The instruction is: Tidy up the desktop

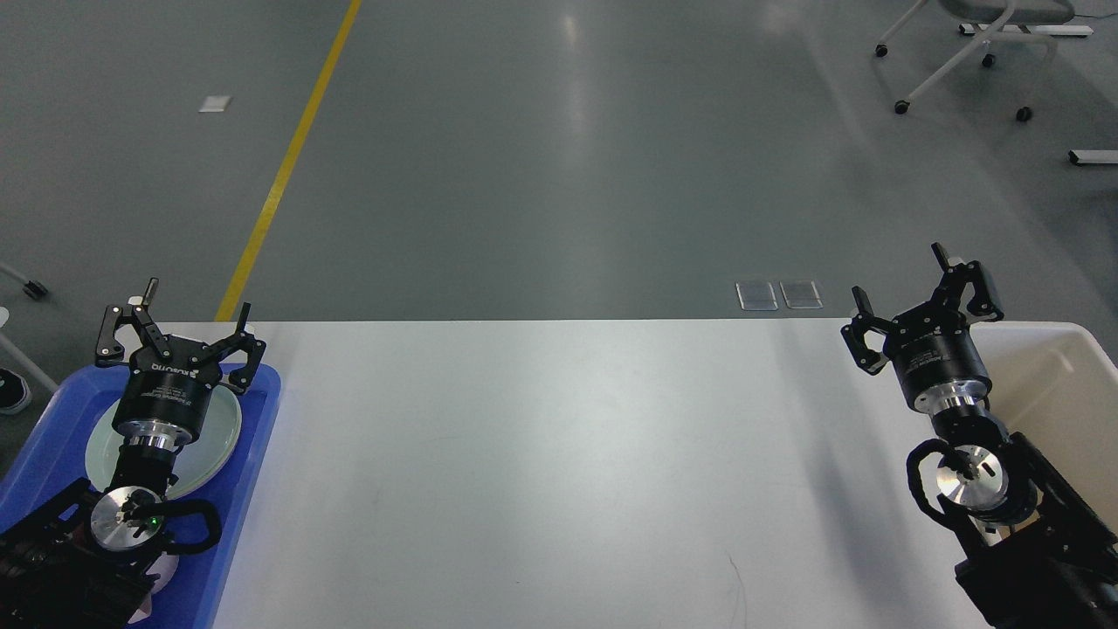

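Desktop [559,472], large white matte rounded-corner tabletop: fills lower view, centre bare. Left gripper [179,323]: fingers spread, empty, over pale green round plate [223,437] in blue plastic tray [253,489]. Right gripper [917,301]: fingers spread, empty, beside cream plastic bin [1079,367]. Step, judged: tidying near done; next move likely calls for arm retreat.

light: bright, even, cast from overhead
glare: pale streak seen on floor [572,105]
focus: sharp throughout

Left end effector [197,304] spread over the blue tray [253,454], right end effector [900,281] spread beside the cream bin [1070,367], desktop [559,454] between.
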You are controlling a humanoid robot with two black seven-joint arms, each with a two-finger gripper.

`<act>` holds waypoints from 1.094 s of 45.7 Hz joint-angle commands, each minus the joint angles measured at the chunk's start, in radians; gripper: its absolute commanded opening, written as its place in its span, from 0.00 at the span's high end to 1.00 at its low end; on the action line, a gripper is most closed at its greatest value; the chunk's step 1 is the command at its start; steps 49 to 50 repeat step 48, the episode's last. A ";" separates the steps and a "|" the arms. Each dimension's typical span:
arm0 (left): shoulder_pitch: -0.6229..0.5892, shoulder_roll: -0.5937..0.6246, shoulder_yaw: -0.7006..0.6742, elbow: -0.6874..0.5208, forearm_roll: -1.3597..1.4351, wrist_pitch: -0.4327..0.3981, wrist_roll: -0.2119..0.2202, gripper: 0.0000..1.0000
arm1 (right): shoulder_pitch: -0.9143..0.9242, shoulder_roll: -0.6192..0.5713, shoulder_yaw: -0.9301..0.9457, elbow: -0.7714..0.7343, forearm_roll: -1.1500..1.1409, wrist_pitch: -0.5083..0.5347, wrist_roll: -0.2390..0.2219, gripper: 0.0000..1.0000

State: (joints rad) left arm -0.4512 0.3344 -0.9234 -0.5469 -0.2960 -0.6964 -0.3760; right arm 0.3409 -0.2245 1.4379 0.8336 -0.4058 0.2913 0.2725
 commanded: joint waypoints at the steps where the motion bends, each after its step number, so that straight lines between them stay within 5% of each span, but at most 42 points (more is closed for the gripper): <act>1: -0.001 0.000 0.000 0.001 0.000 0.000 0.000 0.02 | -0.011 0.031 -0.017 -0.014 0.021 0.002 0.001 0.00; 50: 0.000 0.000 0.000 0.001 0.000 0.000 0.000 0.02 | -0.063 0.073 -0.033 0.009 0.068 0.017 0.011 0.00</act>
